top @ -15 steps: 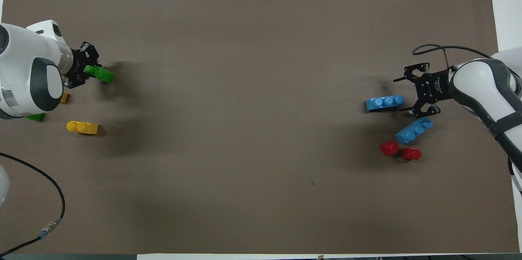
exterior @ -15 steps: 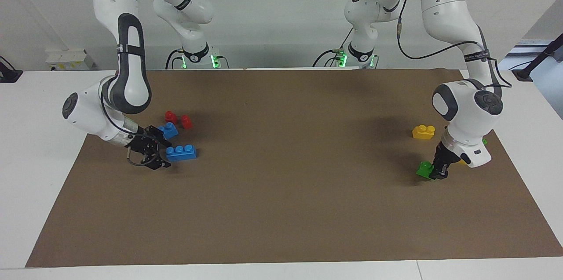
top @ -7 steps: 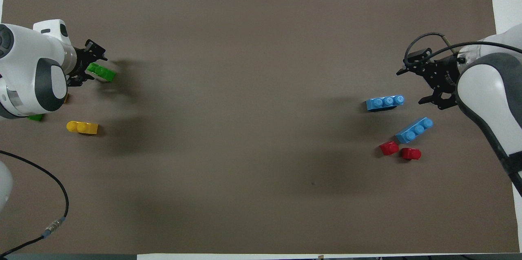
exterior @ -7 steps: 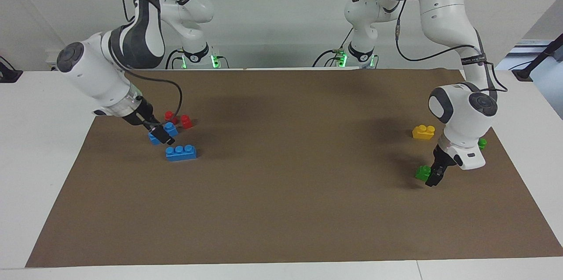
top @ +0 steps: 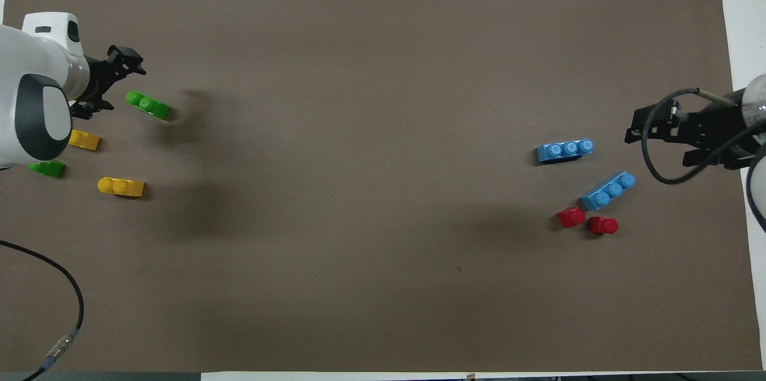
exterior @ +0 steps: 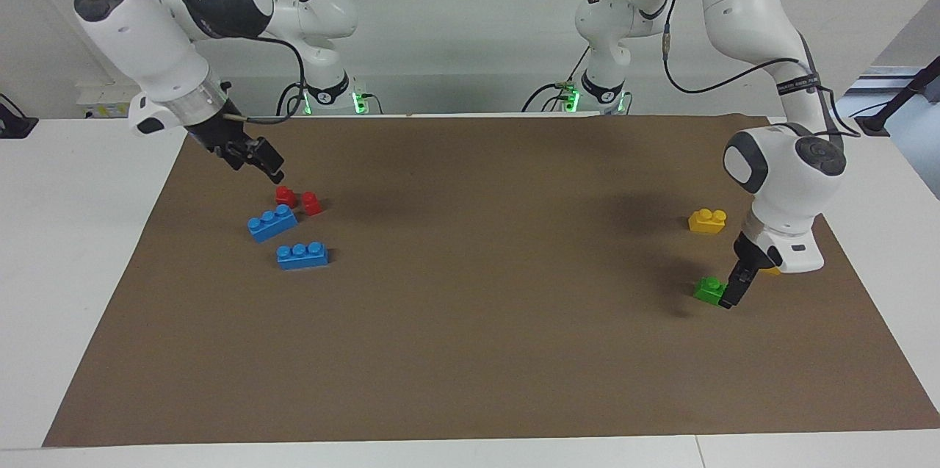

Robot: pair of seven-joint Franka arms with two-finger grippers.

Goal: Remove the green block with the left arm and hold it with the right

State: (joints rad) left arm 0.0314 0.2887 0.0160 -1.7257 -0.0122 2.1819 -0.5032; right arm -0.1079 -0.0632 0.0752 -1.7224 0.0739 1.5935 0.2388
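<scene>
In the facing view the left arm's white wrist housing hides one small yellow plastic brick [top: 84,140] almost wholly and a second small green plastic brick [top: 46,168] altogether; both show only from overhead, lying nearer the robots than the task's brick. The small bright green plastic two-stud block [exterior: 710,289] lies flat on the brown paper sheet [exterior: 477,321] at the left arm's end of the surface [exterior: 59,233]. The left hand [exterior: 736,289] hangs just beside it with its black fingers spread and gripping nothing; no fingertip touches the block. The right hand [exterior: 253,156] is raised over the sheet near the red bricks, its fingers apart and empty; from overhead it is partly cut off by the picture's edge. Counted: two green bricks, two yellow two-stud bricks including one [exterior: 707,220] lying in the open, two blue three-stud bricks [exterior: 272,222] [exterior: 302,255] and two small red bricks [exterior: 286,195] [exterior: 311,203], the blue and red ones grouped at the right arm's end. The sheet covers most of the white surface, a pale wall stands at the robots' end, and green lights glow at both arm bases.
</scene>
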